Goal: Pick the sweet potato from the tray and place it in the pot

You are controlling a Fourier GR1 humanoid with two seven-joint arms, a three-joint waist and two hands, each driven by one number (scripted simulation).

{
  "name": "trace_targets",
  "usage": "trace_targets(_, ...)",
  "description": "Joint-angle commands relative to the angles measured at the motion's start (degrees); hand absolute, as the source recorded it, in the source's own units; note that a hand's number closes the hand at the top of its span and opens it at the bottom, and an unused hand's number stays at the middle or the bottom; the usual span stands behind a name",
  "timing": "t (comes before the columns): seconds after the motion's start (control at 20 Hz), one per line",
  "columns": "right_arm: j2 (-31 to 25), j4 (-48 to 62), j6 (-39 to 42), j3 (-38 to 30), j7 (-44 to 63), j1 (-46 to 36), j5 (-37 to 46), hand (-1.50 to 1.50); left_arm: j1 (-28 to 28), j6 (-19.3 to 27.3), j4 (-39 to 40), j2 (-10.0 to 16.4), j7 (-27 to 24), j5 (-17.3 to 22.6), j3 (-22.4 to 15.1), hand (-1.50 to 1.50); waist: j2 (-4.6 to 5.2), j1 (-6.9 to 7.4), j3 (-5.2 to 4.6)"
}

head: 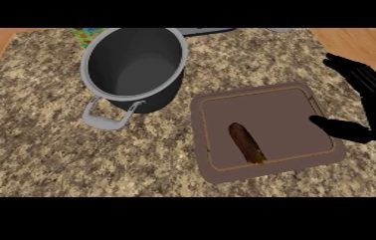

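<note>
One sweet potato (pixel 246 143) on tray (pixel 279 113)

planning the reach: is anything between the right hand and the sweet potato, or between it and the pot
Nothing visible. Only bare tray lies between the right hand and the sweet potato; from there to the open pot, just the tray's rim and counter.

On the speckled stone tabletop (pixel 58 149), the grey metal pot (pixel 136 55) stood behind-left of the brown rectangular tray (pixel 272 109), which carried the elongated brown sweet potato (pixel 246 143).
</note>
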Motion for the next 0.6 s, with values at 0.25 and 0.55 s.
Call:
trace_targets(0.25,-3.7,-5.2,3.1,6.9,10.5,3.7,13.2,-1.50,-12.5,-0.6,-9.7,-4.3,-7.1,3.0,0.5,0.00,1.60,-1.55,-1.52)
trace_targets(0.55,-4.5,-5.8,11.4,12.5,20.7,4.3,19.3,-1.50,-13.0,-1.4,-11.0,-4.4,-7.8,2.9,0.9,0.00,2.47,-0.48,-1.63)
